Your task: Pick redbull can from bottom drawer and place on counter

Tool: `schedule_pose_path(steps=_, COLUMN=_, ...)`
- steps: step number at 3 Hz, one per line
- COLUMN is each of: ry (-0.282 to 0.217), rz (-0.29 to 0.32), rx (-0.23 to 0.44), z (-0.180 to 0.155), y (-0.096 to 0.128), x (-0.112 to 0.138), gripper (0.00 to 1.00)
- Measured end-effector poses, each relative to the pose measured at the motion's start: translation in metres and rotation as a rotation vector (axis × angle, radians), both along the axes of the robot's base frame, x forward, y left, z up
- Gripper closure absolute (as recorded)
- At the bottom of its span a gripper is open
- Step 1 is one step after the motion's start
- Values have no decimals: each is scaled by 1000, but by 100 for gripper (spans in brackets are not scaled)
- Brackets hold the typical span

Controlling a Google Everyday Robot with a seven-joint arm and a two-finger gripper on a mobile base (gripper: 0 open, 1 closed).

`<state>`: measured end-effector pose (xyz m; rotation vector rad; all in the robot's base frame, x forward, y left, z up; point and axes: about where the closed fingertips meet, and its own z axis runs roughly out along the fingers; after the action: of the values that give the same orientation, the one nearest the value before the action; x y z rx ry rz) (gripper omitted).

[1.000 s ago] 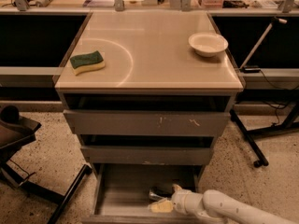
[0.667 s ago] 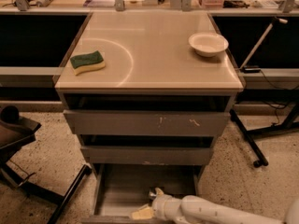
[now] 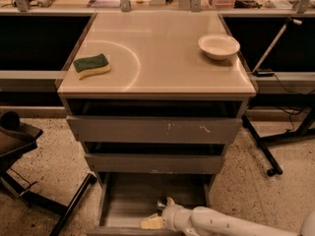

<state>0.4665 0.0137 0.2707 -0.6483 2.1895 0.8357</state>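
The bottom drawer (image 3: pixel 129 200) of the grey cabinet is pulled open, low in the camera view. My gripper (image 3: pixel 158 212) reaches into it from the lower right, on a white arm, and sits low over the drawer floor near its front. A small silvery piece of the redbull can (image 3: pixel 161 204) shows right at the gripper's tip; the rest of the can is hidden by the gripper. The counter (image 3: pixel 162 58) is the glossy beige top of the cabinet, marked with a pale arc.
A green-and-yellow sponge (image 3: pixel 91 65) lies on the counter's left side and a white bowl (image 3: pixel 218 45) on its right. The two upper drawers (image 3: pixel 155 129) stand slightly open. A black chair base (image 3: pixel 29 191) is at the left and a stand leg (image 3: pixel 261 151) at the right.
My gripper and arm have moved left across the bottom drawer, from its right part toward the middle. Nothing on the counter has moved.
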Motion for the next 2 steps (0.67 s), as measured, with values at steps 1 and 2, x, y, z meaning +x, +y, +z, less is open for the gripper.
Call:
schedule_pose_path(steps=1, ry=19, rz=-45, rx=-22, z=-25, y=-6, x=26, gripper=0)
schedule_pose_path(steps=2, ry=41, rz=-135, rx=-63, z=-64, y=-18, x=72, gripper=0)
